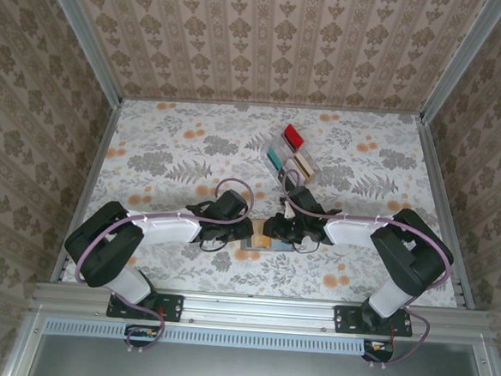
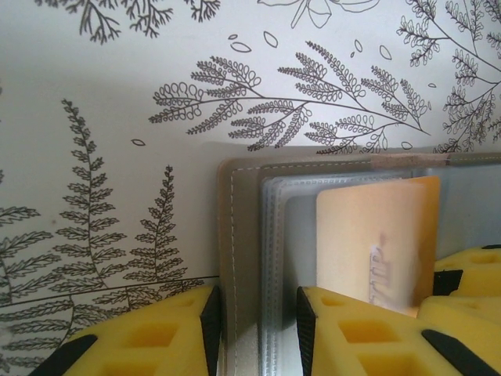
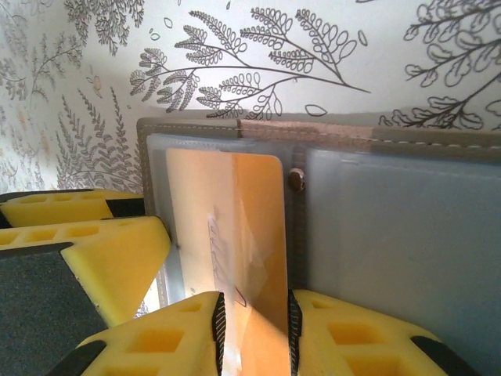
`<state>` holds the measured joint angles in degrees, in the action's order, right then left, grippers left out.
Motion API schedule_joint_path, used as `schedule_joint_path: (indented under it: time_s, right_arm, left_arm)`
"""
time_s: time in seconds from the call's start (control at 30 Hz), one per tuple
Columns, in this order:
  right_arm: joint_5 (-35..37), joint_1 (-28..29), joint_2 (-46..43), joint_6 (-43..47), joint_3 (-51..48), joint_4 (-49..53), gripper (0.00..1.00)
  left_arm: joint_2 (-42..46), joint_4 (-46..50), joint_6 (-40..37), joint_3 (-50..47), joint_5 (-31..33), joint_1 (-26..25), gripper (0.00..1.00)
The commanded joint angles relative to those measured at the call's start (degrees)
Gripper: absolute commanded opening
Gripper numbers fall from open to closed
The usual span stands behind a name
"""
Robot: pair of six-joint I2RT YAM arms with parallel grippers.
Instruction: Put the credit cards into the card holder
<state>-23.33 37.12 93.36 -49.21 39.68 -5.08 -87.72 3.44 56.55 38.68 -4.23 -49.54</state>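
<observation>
The grey card holder (image 1: 270, 241) lies open on the table between both arms. My left gripper (image 2: 256, 304) is part open on its left side, with the stitched grey cover (image 2: 241, 235) and the clear pocket edges between its jaws. A beige credit card (image 3: 258, 227) sits partly inside a clear pocket (image 3: 192, 204), with its right part bare. My right gripper (image 3: 254, 305) stands over the card's near end, jaws a little apart, not pinching it. The holder's right-hand pocket page (image 3: 399, 235) is bare. More credit cards, red (image 1: 293, 138), teal (image 1: 274, 159) and beige (image 1: 304, 165), stand at the back.
The other cards stand in a clear slotted rack (image 1: 286, 149) behind the grippers, near the middle back of the table. A floral cloth (image 1: 167, 156) covers the table. Metal rails (image 1: 88, 177) and patterned walls enclose it on three sides.
</observation>
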Motion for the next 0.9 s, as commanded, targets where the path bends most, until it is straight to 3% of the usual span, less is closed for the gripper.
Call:
schedule_joint_path:
  time_s: [0.0, 0.23, 0.53, 0.87]
  right_arm:
    - [2.1, 0.1, -1.2, 1.3, 1.2, 4.9, 0.30]
    - [-0.9, 0.1, -0.2, 1.1, 1.4, 2.2, 0.12]
    - [-5.2, 0.4, 2.0, -2.1, 1.9, -4.3, 0.12]
    - [-3.3, 0.6, 1.8, -1.1, 3.4, -0.7, 0.13]
  left_arm:
    - [-0.2, 0.3, 0.6, 0.7, 0.7, -0.5, 0.33]
    - [-0.3, -0.4, 0.6, 0.5, 0.5, -0.5, 0.33]
    - [-0.5, -1.6, 0.7, 1.0, -0.1, -0.5, 0.35]
    - [-0.2, -0.8, 0.9, 0.8, 0.2, -0.6, 0.35]
